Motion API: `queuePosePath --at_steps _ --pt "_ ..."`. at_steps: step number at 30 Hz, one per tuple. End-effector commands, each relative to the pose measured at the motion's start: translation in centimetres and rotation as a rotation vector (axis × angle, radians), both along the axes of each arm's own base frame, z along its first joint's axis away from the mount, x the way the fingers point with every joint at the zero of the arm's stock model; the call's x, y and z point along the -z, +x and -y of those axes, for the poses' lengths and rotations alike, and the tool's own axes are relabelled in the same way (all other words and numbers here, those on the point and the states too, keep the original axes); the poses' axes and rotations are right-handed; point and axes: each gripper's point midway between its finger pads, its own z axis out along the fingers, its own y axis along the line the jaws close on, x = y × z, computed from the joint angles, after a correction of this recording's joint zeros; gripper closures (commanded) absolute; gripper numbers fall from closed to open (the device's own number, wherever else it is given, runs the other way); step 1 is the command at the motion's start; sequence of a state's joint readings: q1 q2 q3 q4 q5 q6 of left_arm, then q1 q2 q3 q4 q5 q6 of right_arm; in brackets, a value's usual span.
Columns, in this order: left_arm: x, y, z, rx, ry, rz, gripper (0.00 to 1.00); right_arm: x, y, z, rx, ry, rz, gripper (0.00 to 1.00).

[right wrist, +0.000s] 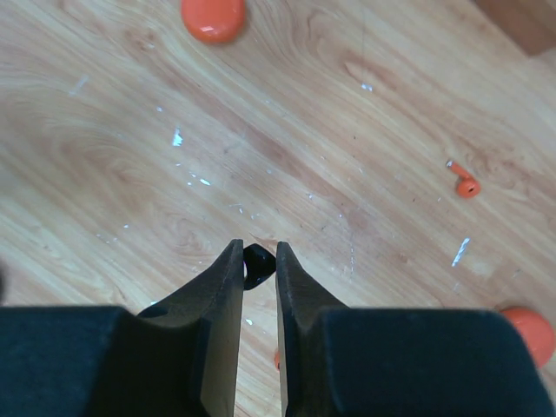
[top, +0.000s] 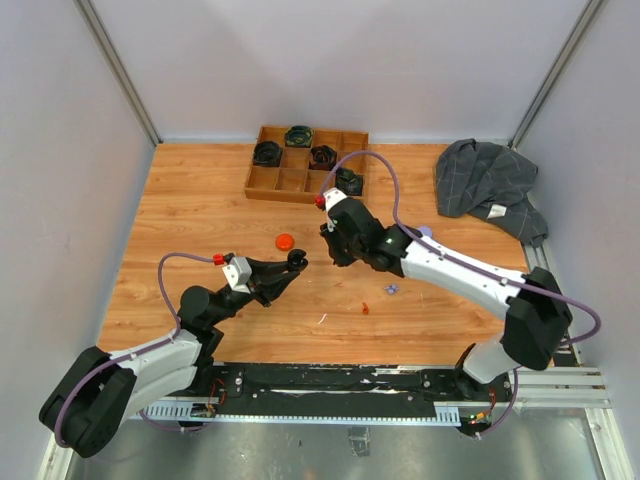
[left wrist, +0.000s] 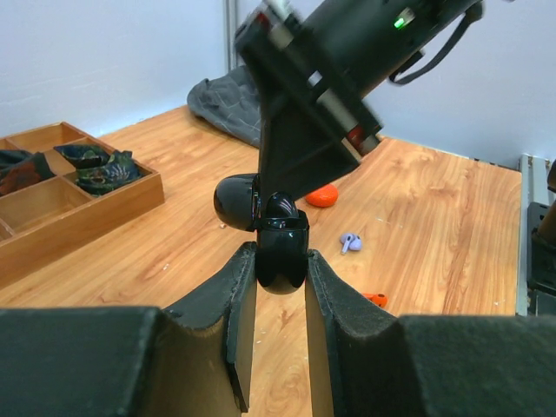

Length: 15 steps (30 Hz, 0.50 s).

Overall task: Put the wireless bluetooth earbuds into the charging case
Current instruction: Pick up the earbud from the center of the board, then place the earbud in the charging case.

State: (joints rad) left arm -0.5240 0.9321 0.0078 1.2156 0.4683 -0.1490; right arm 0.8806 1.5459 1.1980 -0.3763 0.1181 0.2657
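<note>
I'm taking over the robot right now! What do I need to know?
Left tool: shut on the open black case, held above the table.
Right tool: shut on a small black earbud, close to that case.
Loose on the table: orange earbud, lavender earbud, orange case. Dark cloths sit in the wooden tray.
Done: case and black earbud are gripped.
Left: seat the black earbud in the case, then probably the loose earbuds.
</note>
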Motion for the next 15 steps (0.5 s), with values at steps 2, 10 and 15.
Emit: queuePosePath --at_steps 2,10,15 --pt "-0.3 -0.4 0.0 0.009 0.000 0.036 1.00 -4.7 -0.6 -0.8 -0.091 0.069 0.206 0.86" --pt "-0.6 -1.0 0.3 0.048 -0.002 0.058 1.00 -10.4 -3.4 -2.3 -0.224 0.221 0.424 0.86" --pt "-0.7 -1.6 0.5 0.077 -0.003 0.073 1.00 -13.0 -5.5 -3.5 -0.296 0.319 0.542 0.88"
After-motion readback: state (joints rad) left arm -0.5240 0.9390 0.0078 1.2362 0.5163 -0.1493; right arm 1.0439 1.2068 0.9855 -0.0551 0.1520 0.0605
